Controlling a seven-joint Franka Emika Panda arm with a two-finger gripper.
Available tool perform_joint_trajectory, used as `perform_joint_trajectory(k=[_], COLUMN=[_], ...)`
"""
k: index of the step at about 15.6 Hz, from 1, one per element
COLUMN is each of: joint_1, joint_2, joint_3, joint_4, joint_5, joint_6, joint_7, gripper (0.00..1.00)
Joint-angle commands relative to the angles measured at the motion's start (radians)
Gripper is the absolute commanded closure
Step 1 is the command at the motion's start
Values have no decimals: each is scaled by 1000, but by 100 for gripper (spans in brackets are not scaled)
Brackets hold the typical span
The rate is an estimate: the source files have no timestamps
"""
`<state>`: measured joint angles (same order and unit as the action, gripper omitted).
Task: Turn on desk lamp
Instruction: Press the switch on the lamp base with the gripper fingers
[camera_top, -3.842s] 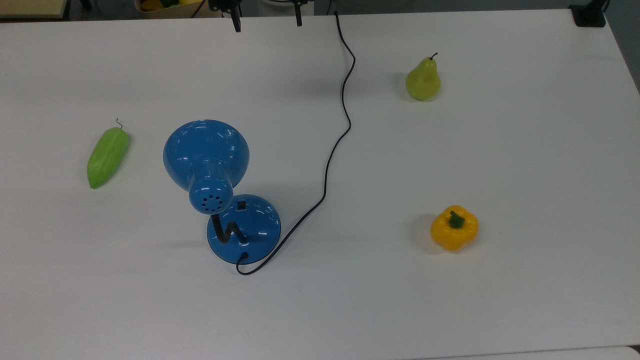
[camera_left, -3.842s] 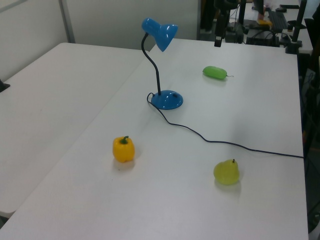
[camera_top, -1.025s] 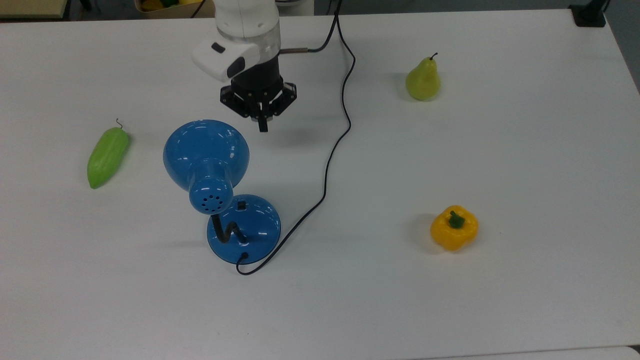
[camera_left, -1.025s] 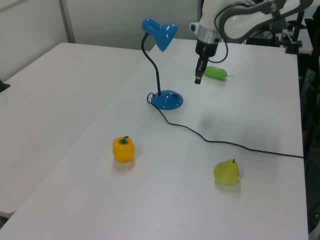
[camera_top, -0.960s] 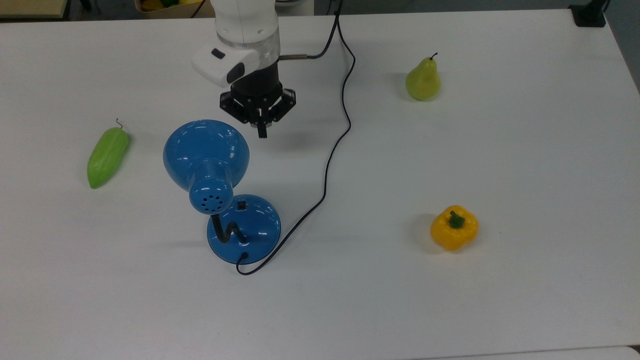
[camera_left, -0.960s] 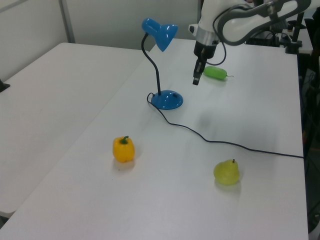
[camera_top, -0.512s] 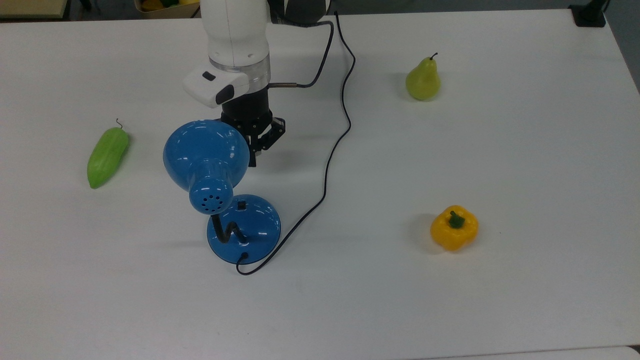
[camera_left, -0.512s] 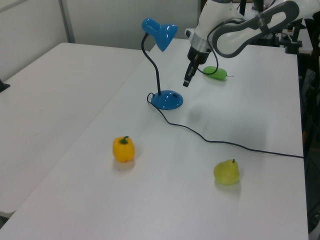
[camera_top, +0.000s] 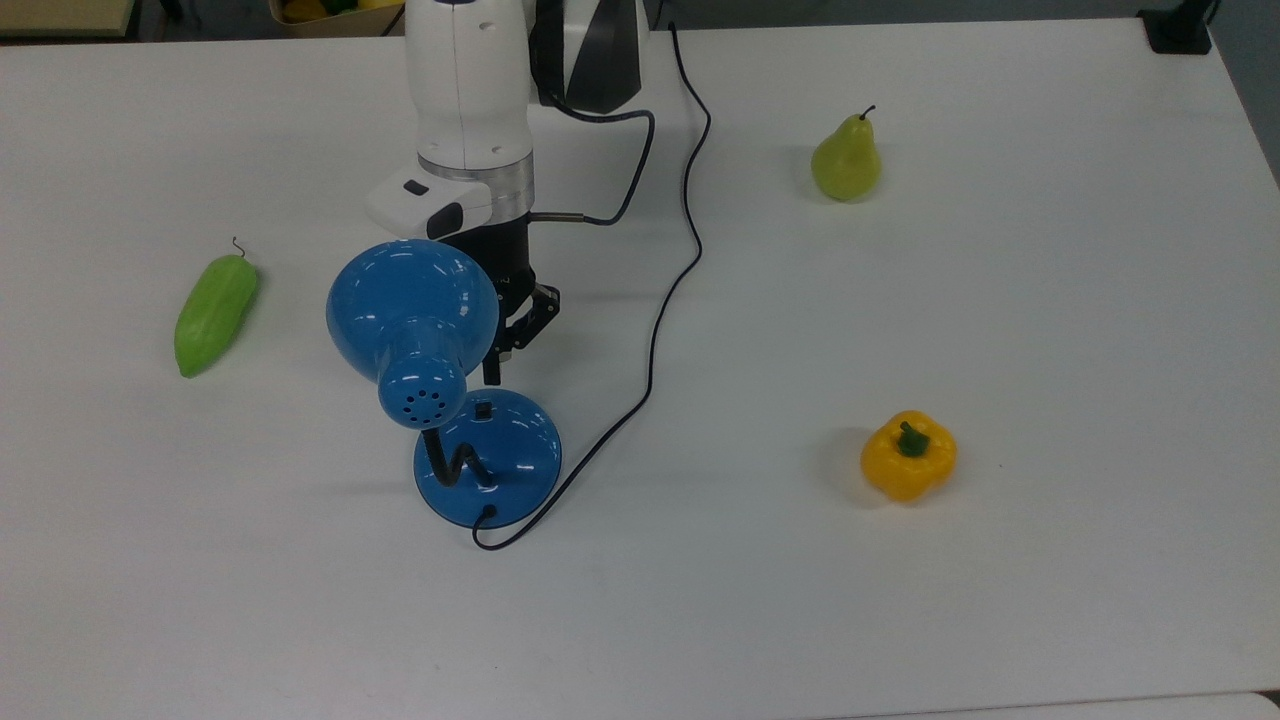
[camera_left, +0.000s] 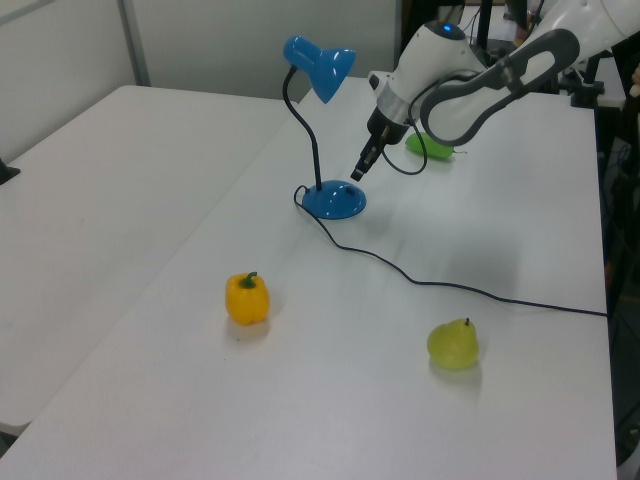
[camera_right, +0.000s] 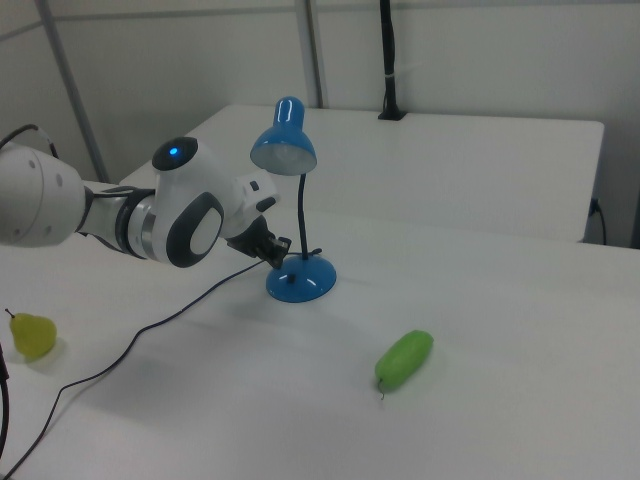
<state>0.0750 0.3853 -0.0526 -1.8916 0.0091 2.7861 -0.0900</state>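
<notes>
glossy blue desk lamp (camera_top: 430, 340) with dome shade, black gooseneck and round base stood on the white table (camera_top: 1000, 300), black cord (camera_top: 660, 300) trailing off. small black switch (camera_top: 483, 409) sat on the base's edge. black two-finger gripper (camera_top: 491, 372) hung just above the base beside the switch, fingers drawn together, holding nothing. green cucumber-shaped vegetable (camera_top: 215, 313), green pear (camera_top: 846, 160) and yellow bell pepper (camera_top: 908, 456) lay well apart.

Desk lamp (camera_top: 412, 315) glossy blue; table (camera_top: 1000, 300) smooth matt white; arm (camera_top: 468, 90) glossy white plastic.
</notes>
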Motion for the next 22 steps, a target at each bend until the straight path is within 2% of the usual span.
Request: perform_joint_trajectory(k=[1,6,9,22], joint_1=[-4,-8,-8,-9], joint_2=[15,44,67,96], joint_3=[-1,-1,-1,-1], joint_4=[-29,-14,-14,9], joint_5=[-6,-3,-3,-6], joint_6=[84,93,167,175], joint_7=[1,3,1,1], gripper=[100,100,100,100])
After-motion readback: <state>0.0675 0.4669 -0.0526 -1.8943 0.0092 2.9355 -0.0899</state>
